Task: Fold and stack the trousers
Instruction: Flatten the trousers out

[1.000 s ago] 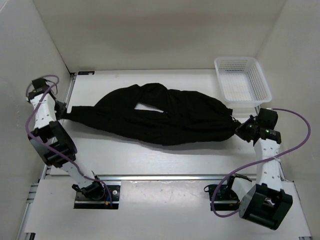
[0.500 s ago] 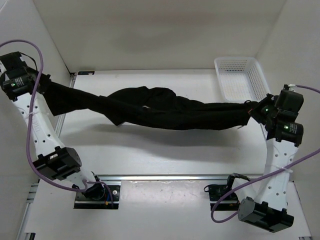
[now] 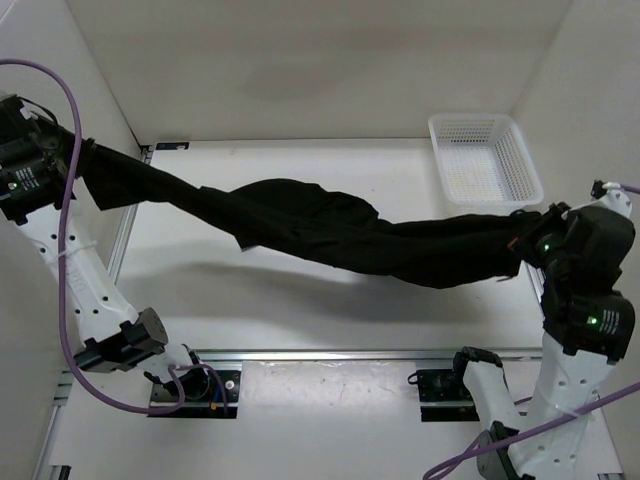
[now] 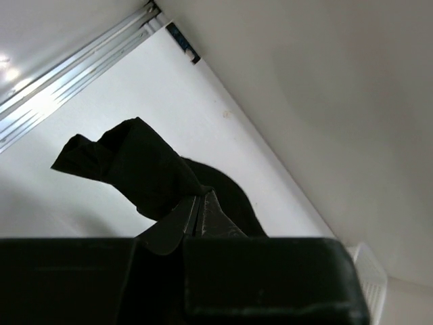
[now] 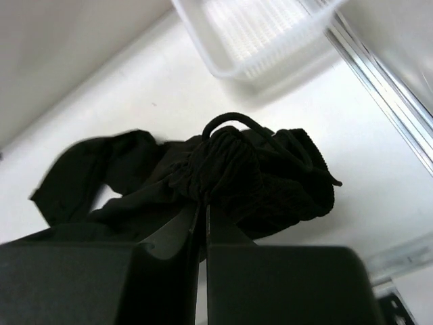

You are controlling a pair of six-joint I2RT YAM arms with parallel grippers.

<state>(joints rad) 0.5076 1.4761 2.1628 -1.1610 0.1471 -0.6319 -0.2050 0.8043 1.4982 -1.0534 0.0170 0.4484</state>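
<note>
Plain white walls (image 3: 300,60) stand close outside the left gripper (image 3: 82,152), outside the right gripper (image 3: 530,238) and far ahead of both, evenly lit, with a soft grey patch on the far one. Below both lies a white table (image 3: 300,310), with an aluminium rail (image 4: 67,78) along its edge beneath the left gripper and a white mesh basket (image 3: 485,160) just ahead of the right.

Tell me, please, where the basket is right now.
In the top view, the basket sits at the far right, just beyond the right hand, which grips one end of the trousers.
</note>
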